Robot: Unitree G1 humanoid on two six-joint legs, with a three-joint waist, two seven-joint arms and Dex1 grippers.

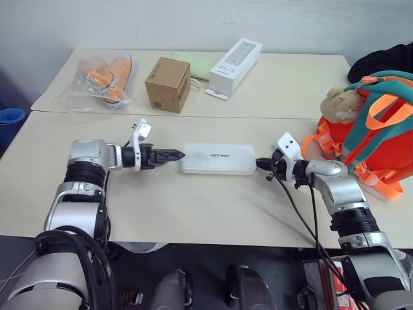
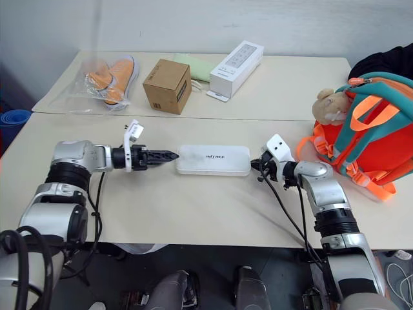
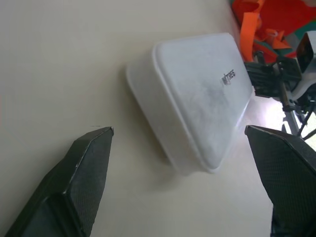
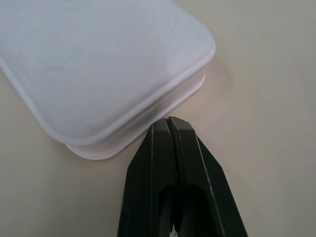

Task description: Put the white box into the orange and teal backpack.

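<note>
White box [image 1: 218, 159] lies flat on the cream table [image 1: 193, 213], at the centre of the head view, lettering up, long axis running from nine to three o'clock. My left gripper [image 1: 173, 155] sits at the box's nine o'clock end, pointing at it; seen from that wrist, its two fingers [image 3: 81, 173] stand wide apart with the near end of the box between and ahead of them, neither finger touching it. My right gripper [image 1: 261, 163] sits at the box's three o'clock end, fingers [image 4: 173, 163] pressed together with nothing between them, their tips against the lower rim of the box near the middle of that end. The orange and teal backpack [image 1: 381, 139] stands at the table's three o'clock edge, well apart from the box, with a tan plush toy [image 1: 340, 103] at its upper near side. Toward twelve o'clock on the far table: a brown cardboard cube [image 1: 168, 84], a longer white box with grey printed top [image 1: 233, 64] with a pale green flat item [image 1: 193, 64] beside it, and at eleven o'clock a clear bag holding orange shoes [image 1: 106, 77].
</note>
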